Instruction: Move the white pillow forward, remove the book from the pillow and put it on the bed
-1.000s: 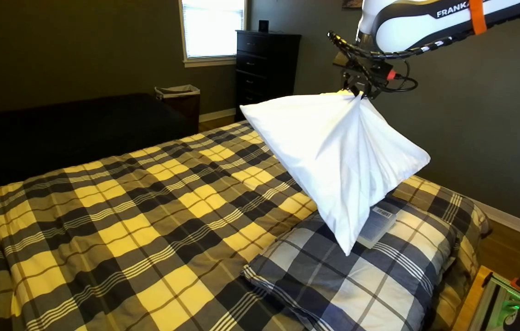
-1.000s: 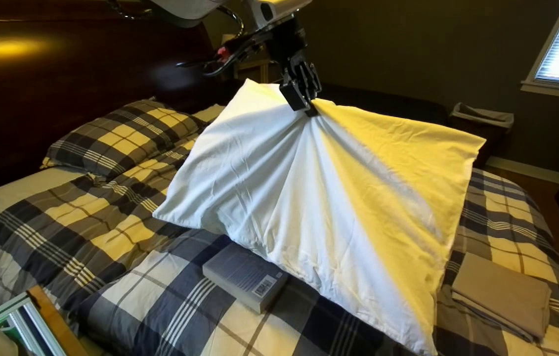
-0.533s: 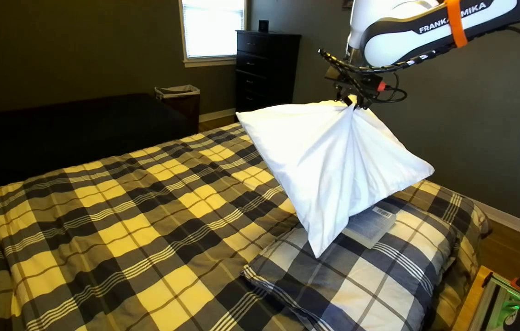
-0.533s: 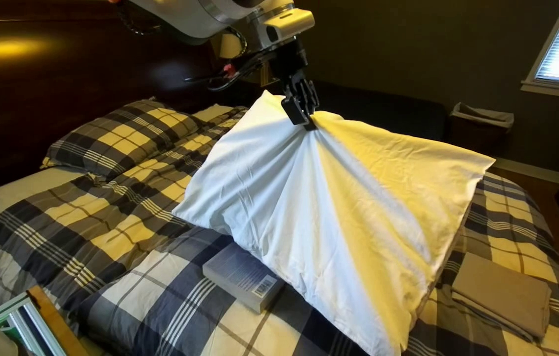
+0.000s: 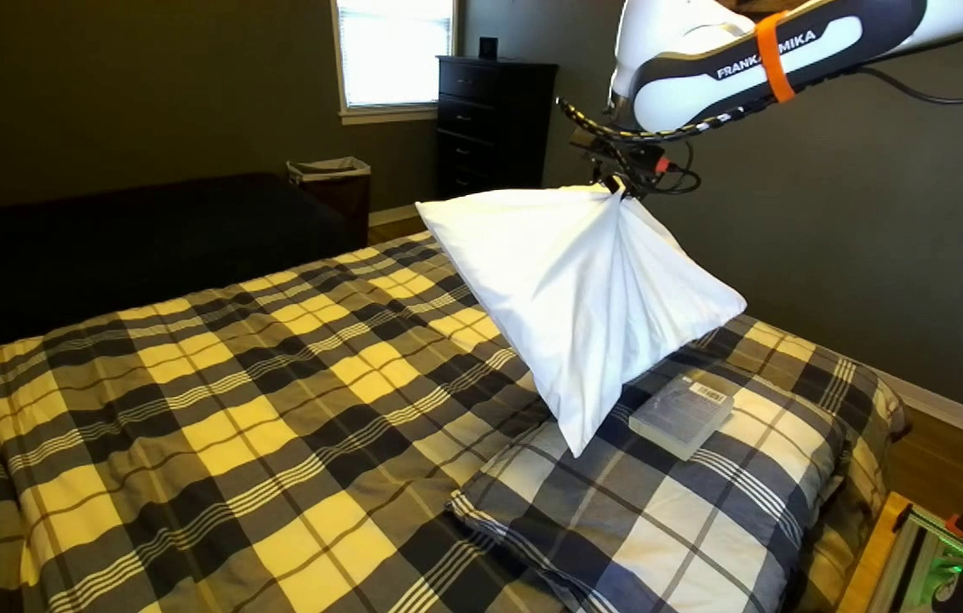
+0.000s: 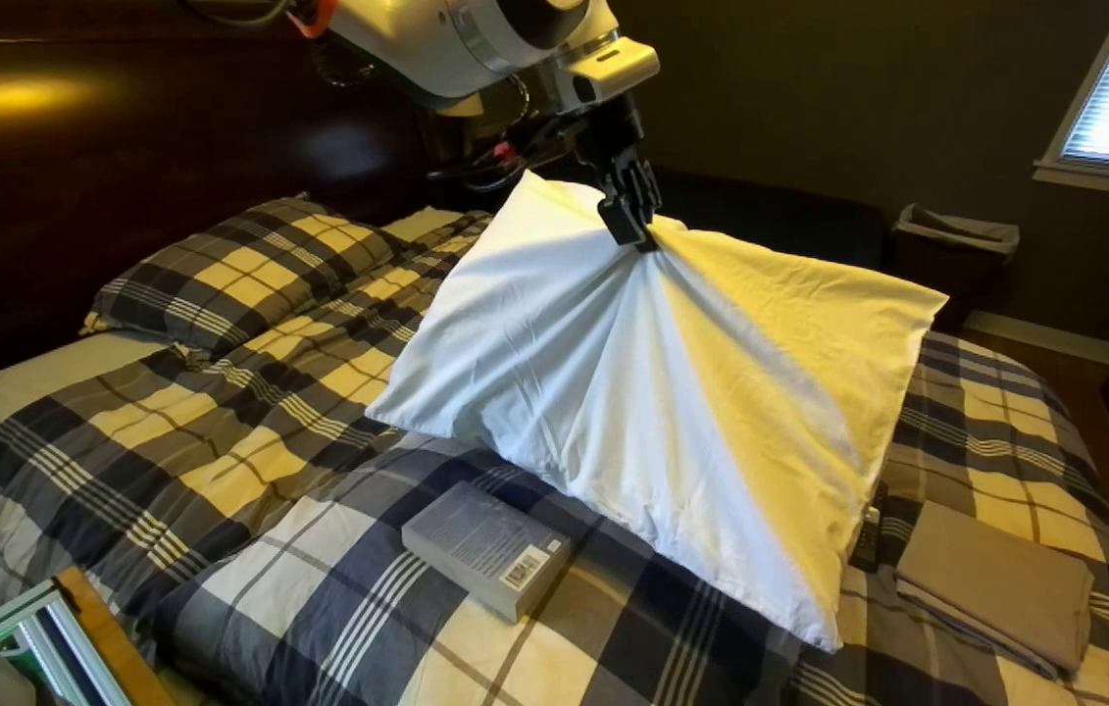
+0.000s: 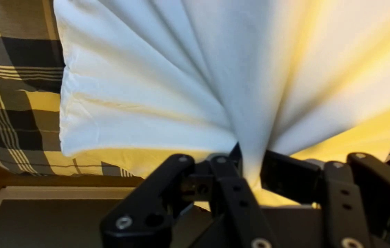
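Note:
My gripper [image 5: 617,189] is shut on the gathered upper part of the white pillow [image 5: 562,281], which hangs tilted in the air in both exterior views. In the wrist view the cloth of the white pillow [image 7: 139,103] bunches between the fingertips [image 7: 251,165]. The grey-blue book [image 6: 487,547] lies flat on the navy-and-white plaid pillow [image 6: 348,598], below the white pillow's lower edge and apart from it; the book [image 5: 683,415] also shows fully in an exterior view [image 5: 709,392]. The plaid bed [image 5: 226,417] spreads under everything. The white pillow hides part of the bed.
A folded beige cloth [image 6: 995,583] lies on the bed, with a dark remote-like object [image 6: 870,534] beside it. Another plaid pillow [image 6: 245,270] rests near the dark headboard [image 6: 172,127]. A dresser [image 5: 494,119] and hamper [image 5: 332,183] stand beyond the bed.
My gripper has carried the white pillow sideways, left in an exterior view and slightly right in an exterior view from elsewhere. The book is now fully uncovered, and the dark remote-like object has come into view.

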`<act>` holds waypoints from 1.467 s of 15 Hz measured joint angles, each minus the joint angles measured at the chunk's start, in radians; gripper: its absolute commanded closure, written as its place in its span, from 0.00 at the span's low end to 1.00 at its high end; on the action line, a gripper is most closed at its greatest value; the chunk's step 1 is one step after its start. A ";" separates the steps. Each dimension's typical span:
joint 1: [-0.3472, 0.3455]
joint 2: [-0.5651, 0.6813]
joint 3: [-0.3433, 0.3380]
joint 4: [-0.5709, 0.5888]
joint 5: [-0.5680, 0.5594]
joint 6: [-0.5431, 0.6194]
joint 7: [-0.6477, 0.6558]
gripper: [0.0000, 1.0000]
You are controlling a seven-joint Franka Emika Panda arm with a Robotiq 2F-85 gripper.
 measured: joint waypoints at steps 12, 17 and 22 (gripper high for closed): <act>0.065 0.277 -0.067 0.304 0.269 -0.035 0.127 1.00; 0.086 0.359 -0.082 0.386 0.292 -0.035 0.151 1.00; 0.100 0.441 -0.095 0.446 0.292 -0.035 0.144 1.00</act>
